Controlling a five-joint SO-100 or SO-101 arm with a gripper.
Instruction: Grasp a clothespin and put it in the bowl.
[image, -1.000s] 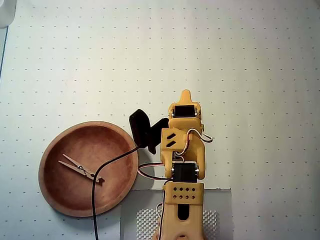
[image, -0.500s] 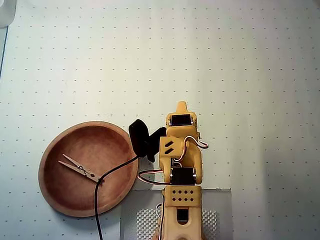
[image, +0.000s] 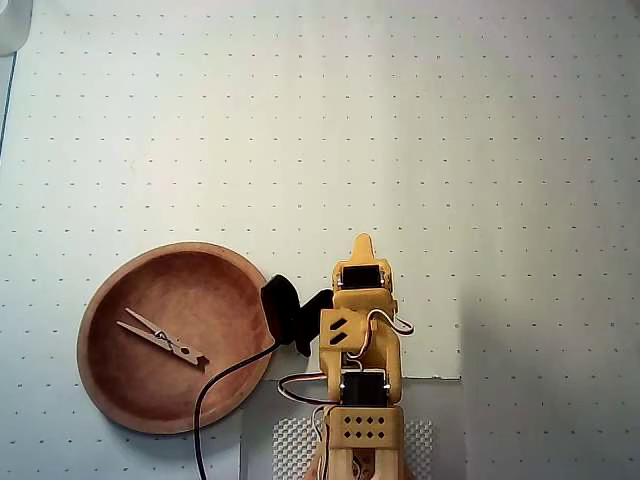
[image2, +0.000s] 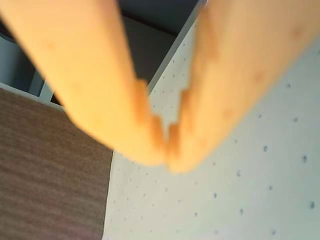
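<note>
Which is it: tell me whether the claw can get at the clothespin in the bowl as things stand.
Probably yes. The clothespin lies uncovered inside the bowl, open from above, with only the black cable crossing the rim nearby. The claw is shut, empty and folded back by the base, so it would need to swing over and open.

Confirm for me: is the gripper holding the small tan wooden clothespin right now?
No: in the overhead view the small tan wooden clothespin lies inside the round reddish-brown wooden bowl, apart from the gripper.
</note>
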